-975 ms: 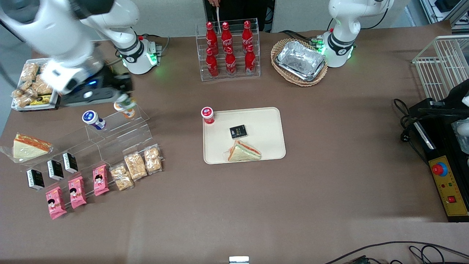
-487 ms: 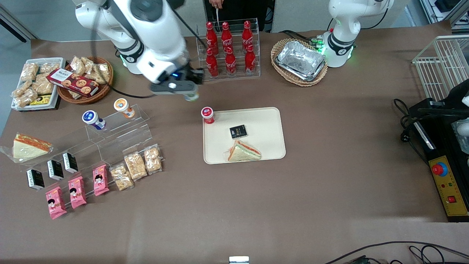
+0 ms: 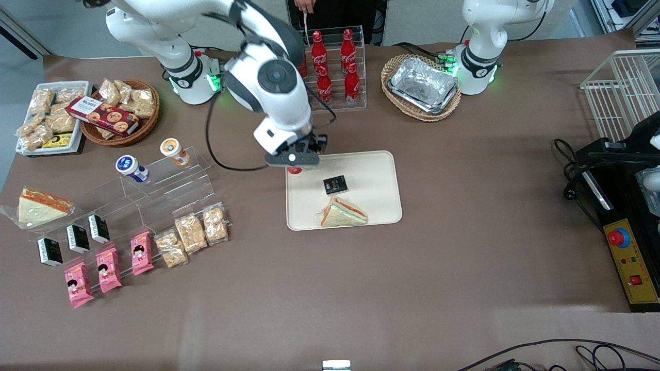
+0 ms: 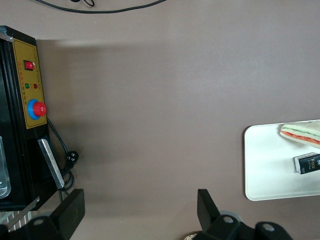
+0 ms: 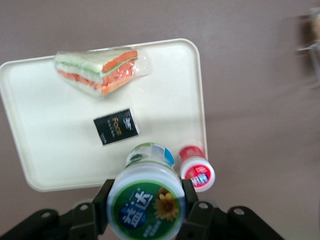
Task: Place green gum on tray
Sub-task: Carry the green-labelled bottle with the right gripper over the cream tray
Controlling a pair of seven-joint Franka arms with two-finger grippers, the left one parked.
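Table (image 3: 361,288), brown cloth, loaded with snacks. Tray (image 3: 379,178), beige, flat, low rim, sits mid-table; it shows in the right wrist view too (image 5: 45,150). On it: wrapped sandwich (image 3: 343,212) nearest the front camera, small black box (image 3: 335,184) just beside it, red-lidded bottle (image 3: 295,170) at the tray corner toward the working arm's end, mostly hidden under the arm in the front view, clear from the wrist camera (image 5: 196,169).

Right arm is over that same tray corner. Gripper (image 3: 293,161) hangs above the corner, well above the red-lidded bottle. From the wrist camera the gripper (image 5: 145,202) is clamped on the green gum (image 5: 145,200), one finger on each side of the round body, lid facing the camera. Gum is off the surface, in the air, not yet on the tray.

Handling, judged: small rigid plastic bottle, light, smooth sides so somewhat slippery, not fragile. Grip across the body below the lid looks right; round shape could rotate or slip if grip is loose.

Next likely: lower onto bare tray between the red-lidded bottle and black box. Risk: knocking the red-lidded bottle, it's very near the drop spot.

Others: blue-lidded bottle (image 3: 128,166) and orange-lidded bottle (image 3: 170,148) on a clear stand (image 3: 175,188), toward the working arm's end.
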